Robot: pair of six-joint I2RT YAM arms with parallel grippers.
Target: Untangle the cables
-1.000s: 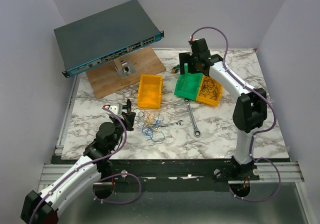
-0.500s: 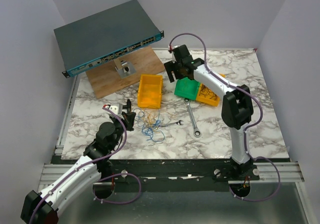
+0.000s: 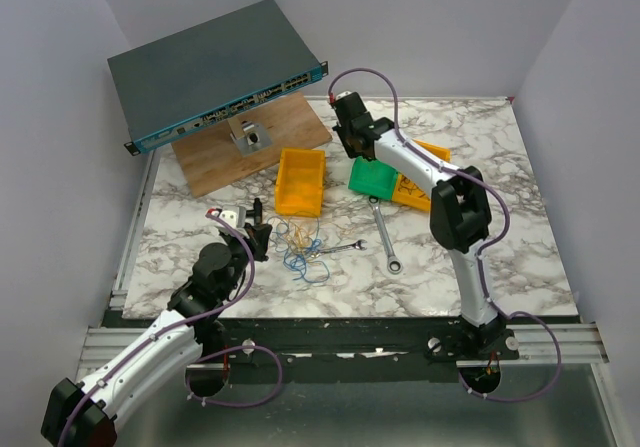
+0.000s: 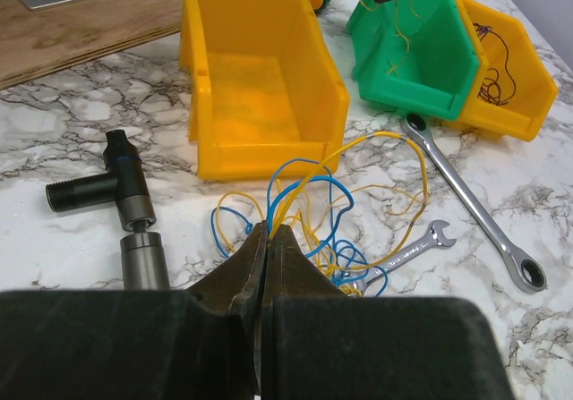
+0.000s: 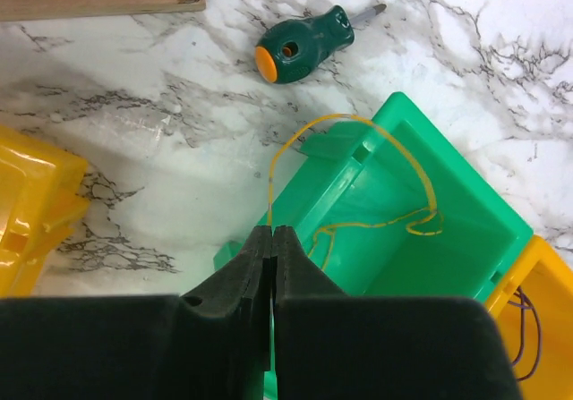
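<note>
Tangled thin cables [image 4: 309, 225], blue and yellow; loosely looped

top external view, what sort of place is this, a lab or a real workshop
Most likely a robotics lab test cell: plain white walls box in a marble-patterned table, two robot arms are bolted at its near edge, and props lie staged: a network switch, plastic bins, wrenches.

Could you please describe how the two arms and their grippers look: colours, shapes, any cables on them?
The left arm and the right arm have white rounded links joined by bulky black joints. A thin purple-grey hose runs in loops along each. The left gripper and the right gripper have black fingers tapering to narrow tips.
</note>
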